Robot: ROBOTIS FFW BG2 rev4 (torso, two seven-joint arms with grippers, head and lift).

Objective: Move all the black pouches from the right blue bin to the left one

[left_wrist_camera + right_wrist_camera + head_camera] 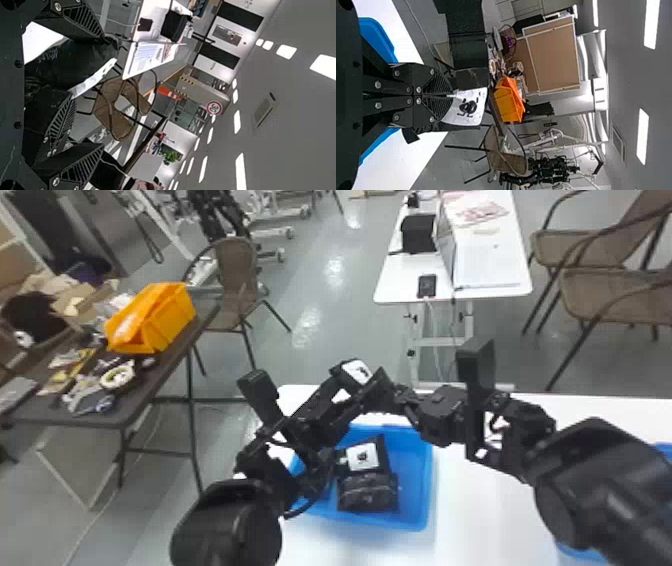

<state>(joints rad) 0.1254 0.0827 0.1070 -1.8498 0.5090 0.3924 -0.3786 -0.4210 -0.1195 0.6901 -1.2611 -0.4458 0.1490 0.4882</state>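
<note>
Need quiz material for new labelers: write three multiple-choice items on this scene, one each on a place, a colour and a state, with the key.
1. Where is the orange bin?
A. On the floor
B. On the dark table
C. Under a chair

2. What colour is the left bin on the white table?
A. Blue
B. Green
C. Red

3. How is the right gripper?
A. Wide open
B. Shut on nothing
C. Shut on a pouch

Key:
1. B: it sits on that tabletop in the head view.
2. A: its walls are blue.
3. C: the pouch's white patch comes out from its closed fingertips.
</note>
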